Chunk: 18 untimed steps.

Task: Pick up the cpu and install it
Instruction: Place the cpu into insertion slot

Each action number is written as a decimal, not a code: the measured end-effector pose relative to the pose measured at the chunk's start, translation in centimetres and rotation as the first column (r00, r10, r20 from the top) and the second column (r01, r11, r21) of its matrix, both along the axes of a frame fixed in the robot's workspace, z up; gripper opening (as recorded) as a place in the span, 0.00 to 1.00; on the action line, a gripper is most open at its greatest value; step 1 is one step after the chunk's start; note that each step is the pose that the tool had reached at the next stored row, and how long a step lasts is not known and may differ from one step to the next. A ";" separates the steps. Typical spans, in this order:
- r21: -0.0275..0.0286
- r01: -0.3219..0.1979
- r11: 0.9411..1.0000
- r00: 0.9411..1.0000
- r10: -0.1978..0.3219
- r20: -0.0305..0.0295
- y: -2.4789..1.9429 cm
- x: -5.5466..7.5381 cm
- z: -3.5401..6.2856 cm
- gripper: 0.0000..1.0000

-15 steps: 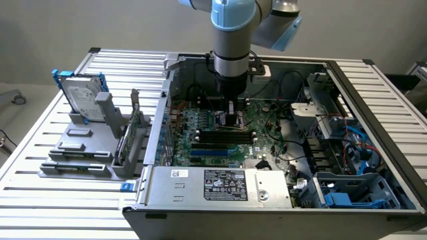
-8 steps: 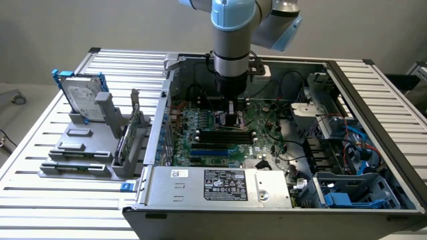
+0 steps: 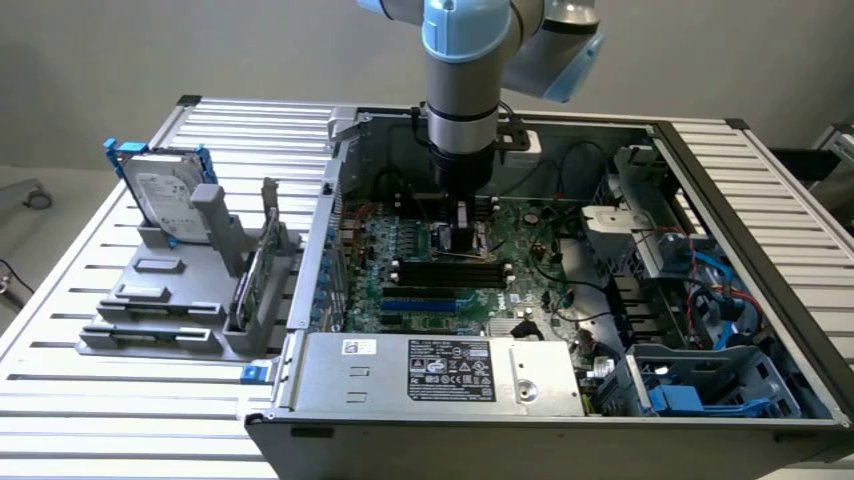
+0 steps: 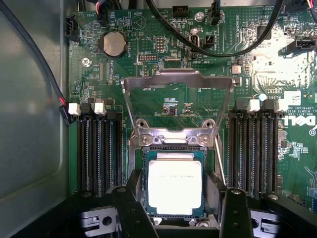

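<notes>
In the exterior view, the arm (image 3: pixel 467 60) reaches straight down into the open computer case (image 3: pixel 747 200) on the slatted tabletop (image 3: pixel 80 330), with its claw (image 3: pixel 463 225) low over the motherboard (image 3: pixel 534 290).

In the wrist view, the cpu (image 4: pixel 175 185) lies flat in its socket, below the raised metal retention frame (image 4: pixel 177 82). The claw (image 4: pixel 182 204) stands wide, its black fingers (image 4: pixel 234 213) flanking the chip without gripping it.

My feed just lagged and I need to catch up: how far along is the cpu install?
Done: the cpu lies flat in its socket. In hand: nothing; the tool straddles the cpu with its jaws open. Left: the metal retention frame stands raised, not yet closed over the cpu.
</notes>
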State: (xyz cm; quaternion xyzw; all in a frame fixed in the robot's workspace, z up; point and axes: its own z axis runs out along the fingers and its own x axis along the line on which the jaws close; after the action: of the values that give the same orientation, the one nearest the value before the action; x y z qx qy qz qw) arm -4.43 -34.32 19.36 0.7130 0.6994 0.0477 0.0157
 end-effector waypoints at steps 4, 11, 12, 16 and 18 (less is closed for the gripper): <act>0.000 0.002 1.000 1.000 -0.002 -0.001 0.04 0.0 0.01 0.62; 0.000 0.008 1.000 1.000 -0.008 -0.002 0.04 0.0 0.24 0.62; -0.001 0.008 1.000 1.000 -0.008 -0.002 0.04 0.0 0.31 0.62; -0.001 0.014 1.000 1.000 -0.014 -0.002 0.04 -0.1 0.61 0.62; -0.001 0.017 1.000 1.000 -0.017 -0.002 0.04 -0.2 0.77 0.62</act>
State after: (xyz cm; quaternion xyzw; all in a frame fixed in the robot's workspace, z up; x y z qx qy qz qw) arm -4.60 -34.28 20.14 0.7189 0.6934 0.0465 0.0155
